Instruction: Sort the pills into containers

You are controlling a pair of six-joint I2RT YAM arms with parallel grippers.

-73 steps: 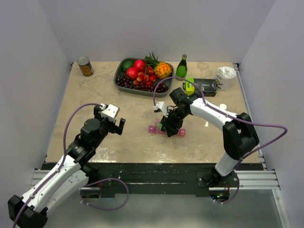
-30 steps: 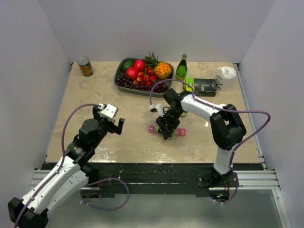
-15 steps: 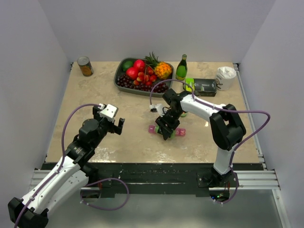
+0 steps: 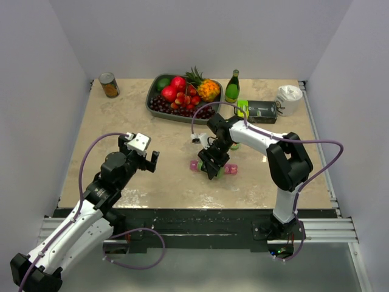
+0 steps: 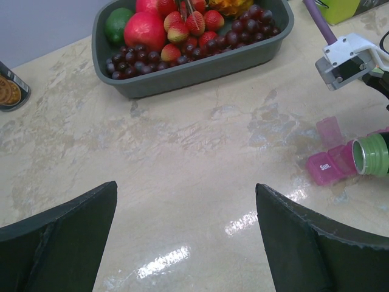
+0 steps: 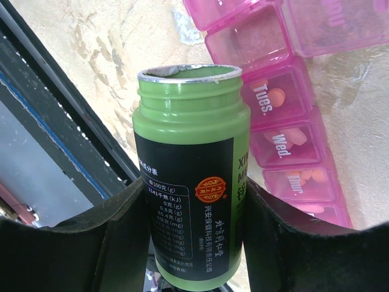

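The pink pill organizer (image 4: 196,165) lies on the table at centre, with one lid open. In the right wrist view the organizer (image 6: 290,91) has orange pills (image 6: 275,95) in the Tues., Wed. and Thur. compartments. My right gripper (image 4: 213,165) is shut on an open green pill bottle (image 6: 188,121) with a black label. The bottle is tilted, with its mouth beside the open compartment. The left wrist view shows the organizer's end (image 5: 328,167) and the bottle mouth (image 5: 372,155). My left gripper (image 4: 148,162) is open and empty, left of the organizer and apart from it, over bare table (image 5: 186,184).
A grey fruit tray (image 4: 150,100) stands at the back centre, with a can (image 4: 109,84) at the back left. A green glass bottle (image 4: 233,85), a yellow-green cup (image 4: 242,109), a black box (image 4: 261,111) and a white crumpled object (image 4: 288,97) stand at the back right.
Since 2.4 s ago my right gripper has shifted a little left along the organizer with the bottle. In the last second it has barely moved. The left arm has stayed still.
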